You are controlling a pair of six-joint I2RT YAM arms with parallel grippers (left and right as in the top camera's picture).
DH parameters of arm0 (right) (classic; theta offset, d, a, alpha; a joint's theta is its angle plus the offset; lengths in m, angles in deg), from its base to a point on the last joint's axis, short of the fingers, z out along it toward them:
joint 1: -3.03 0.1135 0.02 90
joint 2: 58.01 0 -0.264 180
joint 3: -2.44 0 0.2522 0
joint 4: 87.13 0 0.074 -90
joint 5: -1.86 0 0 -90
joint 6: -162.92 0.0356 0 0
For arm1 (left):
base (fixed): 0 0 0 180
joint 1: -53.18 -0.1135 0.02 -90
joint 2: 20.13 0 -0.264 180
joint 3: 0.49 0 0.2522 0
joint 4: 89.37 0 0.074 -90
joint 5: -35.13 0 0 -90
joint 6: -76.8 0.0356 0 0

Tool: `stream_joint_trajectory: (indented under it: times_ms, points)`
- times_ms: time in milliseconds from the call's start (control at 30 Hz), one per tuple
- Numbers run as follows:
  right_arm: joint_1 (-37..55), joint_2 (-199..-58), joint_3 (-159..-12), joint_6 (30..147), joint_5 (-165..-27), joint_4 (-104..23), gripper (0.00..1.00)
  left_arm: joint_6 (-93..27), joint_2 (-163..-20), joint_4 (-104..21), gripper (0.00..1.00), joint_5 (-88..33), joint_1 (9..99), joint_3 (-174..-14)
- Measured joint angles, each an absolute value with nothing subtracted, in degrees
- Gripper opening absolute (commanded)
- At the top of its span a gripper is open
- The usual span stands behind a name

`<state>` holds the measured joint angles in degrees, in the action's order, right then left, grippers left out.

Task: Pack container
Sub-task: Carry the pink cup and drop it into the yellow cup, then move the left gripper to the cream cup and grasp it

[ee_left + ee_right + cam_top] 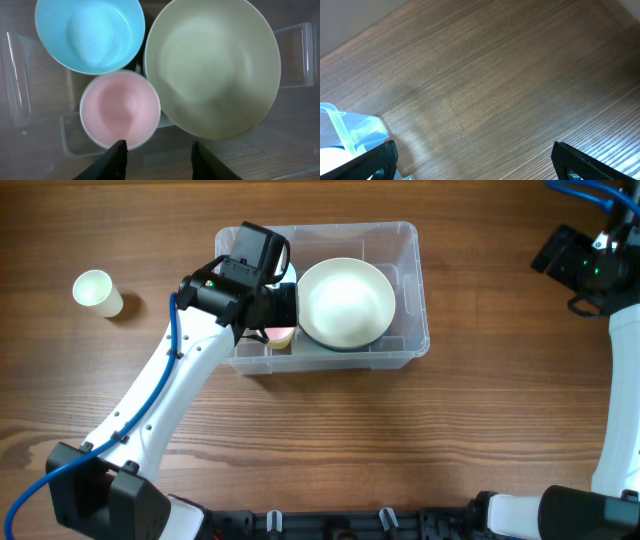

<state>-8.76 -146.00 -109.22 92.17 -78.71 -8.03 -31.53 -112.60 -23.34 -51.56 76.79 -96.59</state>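
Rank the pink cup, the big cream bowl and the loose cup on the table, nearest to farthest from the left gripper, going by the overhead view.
From the left gripper:
1. Pink cup, inside the container, right beside it.
2. Cream bowl, also inside, to its right.
3. Loose cup, out on the table, far left.

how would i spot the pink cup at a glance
Find the clear bin on the table. Inside, a blue bowl, a large cream bowl and the cup sit together. The cup is the smallest and the only pink one.
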Motion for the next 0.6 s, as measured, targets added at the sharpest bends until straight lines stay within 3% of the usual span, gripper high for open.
stream_joint_trajectory:
  times_ms: [200, 367, 600]
  points:
    - [-8.76, -146.00, -109.22, 92.17, -78.71, -8.03, 1.00, -31.55, -112.12, -23.91, 0.49, -58.54, 74.24, -96.62]
    - [-8.76, -146.00, -109.22, 92.17, -78.71, -8.03, 1.00, -31.59, -107.79, -23.58, 0.62, -65.66, 63.42, -96.62]
    - [-8.76, -146.00, -109.22, 92.17, -78.71, -8.03, 1.00, -31.59, -106.59, -27.10, 0.63, -67.72, 47.83, -96.64]
